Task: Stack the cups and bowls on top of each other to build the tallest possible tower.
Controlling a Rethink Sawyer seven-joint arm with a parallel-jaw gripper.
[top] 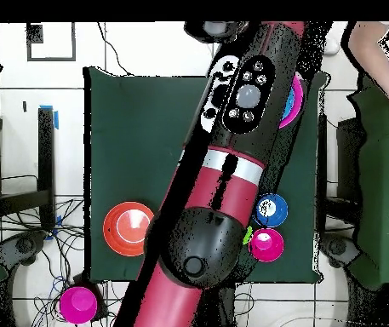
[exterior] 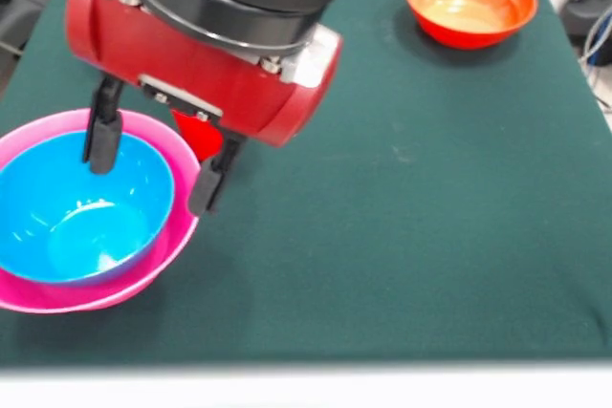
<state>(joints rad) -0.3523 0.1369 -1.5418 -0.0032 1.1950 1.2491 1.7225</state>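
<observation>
The gripper (exterior: 158, 167) is open, with its two black fingers spread wide and nothing held between them. One finger (exterior: 102, 139) hangs well above the light blue bowl (exterior: 81, 207); the other finger is just as high, out past the rim of the pink bowl (exterior: 177, 241). So the walls of both bowls on that side lie below the gap between the fingers, and I think closing now would catch nothing. Behind the gripper, a small red thing (exterior: 201, 133) shows between the fingers; it may be the red cup, but most of it is hidden by the arm. The blue bowl sits nested in the pink one, and this pair is the tower so far, directly under the gripper on the green tabletop (exterior: 402, 226). An orange bowl (exterior: 469, 2) stands alone, well apart from the gripper, at the far corner. The overhead view also shows a small blue bowl (top: 271, 209) and a small magenta bowl (top: 266, 244) near the robot's base.
</observation>
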